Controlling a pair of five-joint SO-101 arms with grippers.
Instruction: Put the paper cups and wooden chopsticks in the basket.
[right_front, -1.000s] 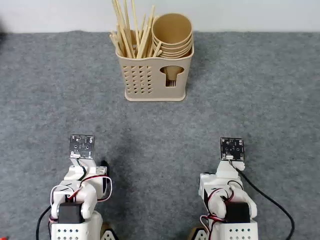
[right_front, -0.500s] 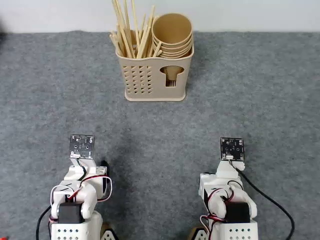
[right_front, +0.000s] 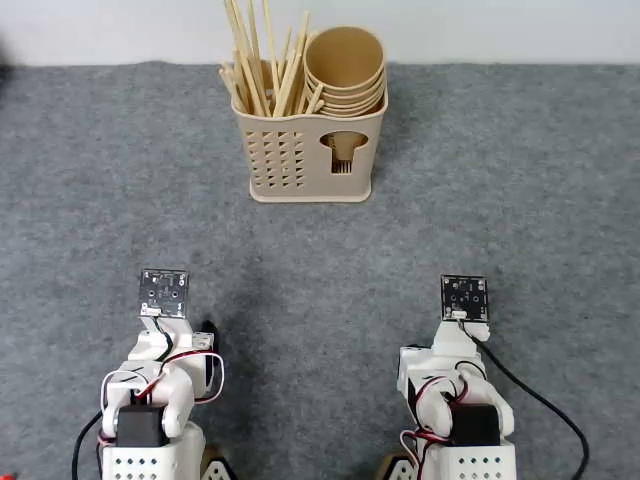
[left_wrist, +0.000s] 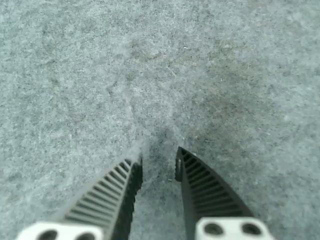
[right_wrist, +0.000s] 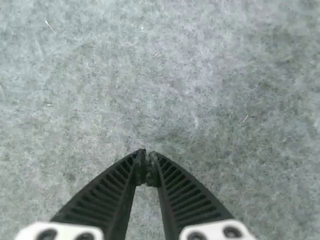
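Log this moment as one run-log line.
paper cups: in basket | chopsticks: in basket | left gripper: open, empty | right gripper: shut, empty

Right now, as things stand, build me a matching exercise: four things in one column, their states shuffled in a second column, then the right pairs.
Things
1. paper cups
2. wooden chopsticks
3. left gripper
4. right gripper

States
A. shut, empty, over the grey mat
B. stacked in the basket
C. open a little, empty
D. standing on end in the basket, beside the stack

Pairs: 1-B; 2-D; 3-C; 4-A
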